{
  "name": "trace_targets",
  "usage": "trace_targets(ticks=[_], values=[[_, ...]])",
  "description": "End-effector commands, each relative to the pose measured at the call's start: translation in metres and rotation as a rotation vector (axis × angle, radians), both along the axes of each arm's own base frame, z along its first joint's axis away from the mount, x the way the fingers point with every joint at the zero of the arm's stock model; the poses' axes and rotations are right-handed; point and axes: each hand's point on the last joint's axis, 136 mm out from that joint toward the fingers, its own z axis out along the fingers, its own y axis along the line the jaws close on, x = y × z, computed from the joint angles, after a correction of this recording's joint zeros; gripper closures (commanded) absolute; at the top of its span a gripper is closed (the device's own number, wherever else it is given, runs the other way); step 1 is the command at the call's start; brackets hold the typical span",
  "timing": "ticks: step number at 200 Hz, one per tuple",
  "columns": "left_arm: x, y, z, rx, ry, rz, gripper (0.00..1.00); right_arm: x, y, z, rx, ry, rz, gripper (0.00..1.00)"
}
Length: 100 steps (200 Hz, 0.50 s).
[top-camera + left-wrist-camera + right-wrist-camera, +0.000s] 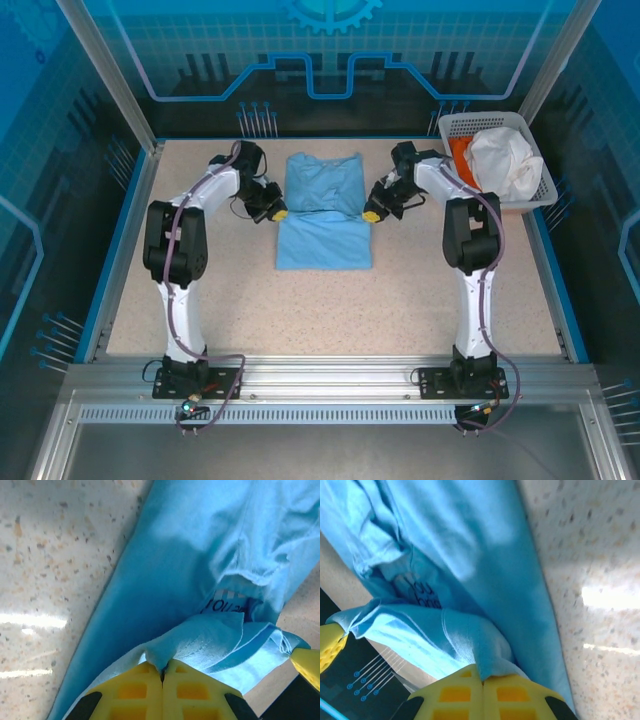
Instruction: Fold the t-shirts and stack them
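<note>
Two grips on one shirt: the left gripper (272, 213) pinches the left edge of a light blue t-shirt (322, 215) at the centre of the overhead view, while the right gripper (372, 213) pinches its right edge. Each wrist view shows yellow fingers (132, 690) pressed together at the bottom of the frame, a fold of blue cloth nipped between them. The shirt lies on the speckled table (420, 300), upper half creased, lower half flat. At upper right, a white lattice basket (470, 124) holds an orange t-shirt (459, 152) and a white t-shirt (508, 160).
</note>
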Motion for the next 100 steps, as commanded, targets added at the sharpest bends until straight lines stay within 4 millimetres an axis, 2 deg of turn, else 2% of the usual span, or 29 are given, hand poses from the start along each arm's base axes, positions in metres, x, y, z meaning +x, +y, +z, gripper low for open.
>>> trace_targets(ticks=[1, 11, 27, 33, 36, 46, 61, 70, 83, 100], values=[[0.005, 0.01, -0.012, 0.034, 0.03, 0.0, 0.9, 0.007, -0.011, -0.015, -0.016, 0.089, -0.049, 0.9], [0.008, 0.013, -0.013, 0.039, 0.032, 0.01, 0.68, 0.01, -0.015, -0.016, -0.025, 0.095, -0.056, 0.8], [0.013, 0.02, -0.003, 0.055, 0.007, 0.025, 0.6, 0.011, -0.028, -0.011, -0.053, 0.088, -0.088, 0.59], [0.015, 0.024, 0.004, 0.068, -0.014, 0.033, 0.55, 0.011, -0.033, -0.01, -0.055, 0.08, -0.102, 0.53], [0.015, 0.027, 0.007, 0.078, -0.024, 0.037, 0.51, 0.012, -0.034, -0.001, -0.051, 0.057, -0.109, 0.49], [0.014, 0.035, 0.023, 0.119, -0.068, 0.048, 0.42, 0.01, -0.04, 0.012, -0.052, 0.017, -0.122, 0.41], [0.006, 0.043, 0.045, 0.156, -0.13, 0.082, 0.41, 0.0, -0.041, 0.029, -0.066, -0.049, -0.106, 0.4], [-0.002, 0.039, 0.054, 0.139, -0.164, 0.095, 0.42, -0.009, -0.036, 0.041, -0.061, -0.101, -0.081, 0.42], [-0.017, 0.021, 0.059, 0.098, -0.196, 0.065, 0.49, -0.028, -0.02, 0.049, -0.041, -0.151, -0.028, 0.45], [-0.039, -0.02, 0.057, 0.026, -0.209, -0.053, 0.63, -0.059, 0.004, 0.048, -0.002, -0.176, 0.036, 0.56]])
